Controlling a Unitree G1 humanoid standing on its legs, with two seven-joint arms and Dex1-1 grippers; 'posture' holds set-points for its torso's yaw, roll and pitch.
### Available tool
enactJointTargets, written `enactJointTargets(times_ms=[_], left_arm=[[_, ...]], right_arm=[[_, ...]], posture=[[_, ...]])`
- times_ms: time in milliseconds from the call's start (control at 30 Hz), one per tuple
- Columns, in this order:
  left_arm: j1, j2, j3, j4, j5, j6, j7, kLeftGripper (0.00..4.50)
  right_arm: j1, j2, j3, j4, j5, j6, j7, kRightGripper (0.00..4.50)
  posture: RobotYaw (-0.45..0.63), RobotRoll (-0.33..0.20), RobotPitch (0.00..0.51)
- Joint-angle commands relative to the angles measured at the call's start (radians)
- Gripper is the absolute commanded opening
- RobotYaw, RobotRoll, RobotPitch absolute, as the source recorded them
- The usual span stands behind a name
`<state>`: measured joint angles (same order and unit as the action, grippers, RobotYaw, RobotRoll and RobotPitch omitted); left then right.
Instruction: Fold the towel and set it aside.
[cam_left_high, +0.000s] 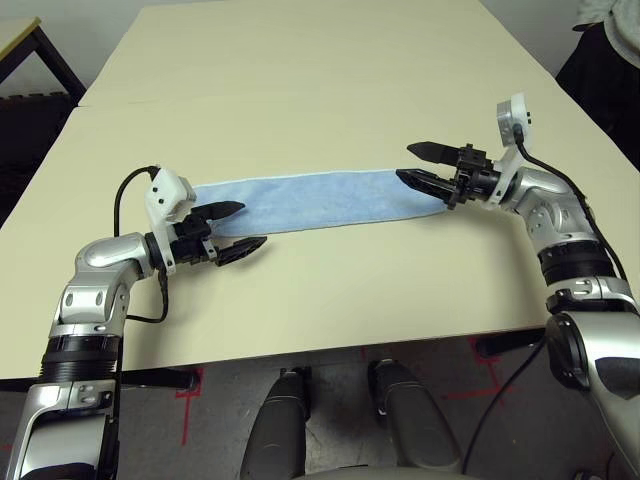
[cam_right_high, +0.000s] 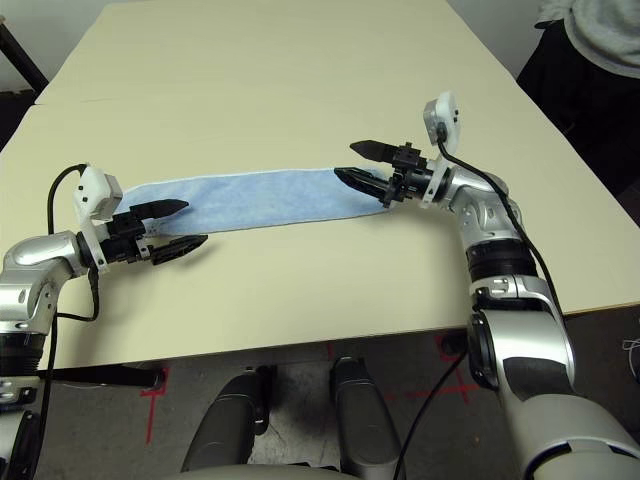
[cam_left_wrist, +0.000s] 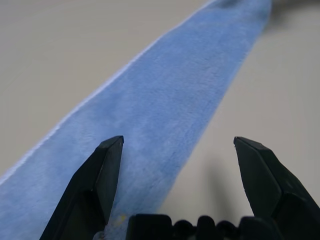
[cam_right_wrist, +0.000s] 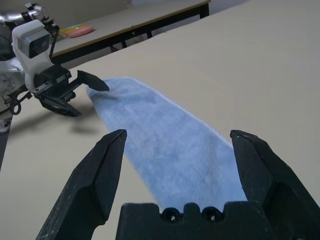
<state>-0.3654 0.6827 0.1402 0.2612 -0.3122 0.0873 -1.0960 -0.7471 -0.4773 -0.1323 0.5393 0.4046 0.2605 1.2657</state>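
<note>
Towel (cam_left_high: 300, 200): light-blue terry, soft short pile, folded into a long narrow strip lying flat on the desk (cam_left_high: 320, 90). It runs across the desk from the robot's left to its right, slightly slanted, right end farther from the robot. Thin white edging shows along the far long edge; the near long edge looks plain blue and softly rounded. Ends rounded off. Surface fuzzy, mostly smooth, faint creases. Embroidered mark can't be made out.

Desk: smooth matte cream top, pale, rectangular, with a seam line running across its far left part. Dark floor with red tape marks below the near edge.

Left gripper (cam_left_high: 235, 230): two black tapered fingers, hard plastic, pointed tips, spread wide, holding nothing. It sits at the towel's left end, pointing along the strip; one finger over the cloth, the other out over bare desk just beside the near edge. Whether a fingertip touches the cloth can't be told. White boxy camera housing on the wrist, black cable looping off it, silver metal forearm behind.

Right gripper (cam_left_high: 425, 166): same black wedge-shaped fingers, spread wide, nothing between them. It is at the towel's right end, pointing back along the strip toward the other gripper; the lower finger is right over the end of the cloth, the upper one over bare desk beyond the far edge. Contact unclear. White camera housing and black cable on that wrist too.

A second desk with dark metal legs stands at far left, and dark clothing of a person is at the far right corner.
</note>
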Motion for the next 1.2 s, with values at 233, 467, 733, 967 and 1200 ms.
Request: enactJointTargets(times_ms=[233, 467, 733, 967, 1200], left_arm=[[-0.013, -0.011, -0.018, 0.053, -0.018, -0.132, -0.093, 4.48], [0.001, -0.02, -0.014, 0.019, -0.038, -0.111, -0.09, 4.48], [0.033, -0.021, -0.013, -0.029, -0.059, -0.079, -0.078, 4.48], [0.05, -0.021, -0.007, -0.052, -0.069, -0.061, -0.063, 4.48], [0.04, -0.023, -0.01, -0.056, -0.067, -0.05, -0.055, 4.48]], right_arm=[[0.083, -0.037, -0.135, -0.194, 0.211, 0.547, -0.282, 4.49], [0.133, 0.057, -0.4, -0.34, 0.467, 0.956, -0.613, 4.49], [0.202, 0.271, -0.695, -0.565, 0.685, 1.085, -1.107, 4.49], [0.293, 0.362, -0.719, -0.686, 0.829, 1.099, -1.405, 4.49], [0.345, 0.37, -0.667, -0.671, 0.937, 1.035, -1.544, 4.49]], posture=[[0.0, 0.0, 0.188], [0.01, 0.0, 0.185], [0.01, 0.0, 0.191], [0.0, 0.0, 0.194], [0.0, 0.0, 0.194]])
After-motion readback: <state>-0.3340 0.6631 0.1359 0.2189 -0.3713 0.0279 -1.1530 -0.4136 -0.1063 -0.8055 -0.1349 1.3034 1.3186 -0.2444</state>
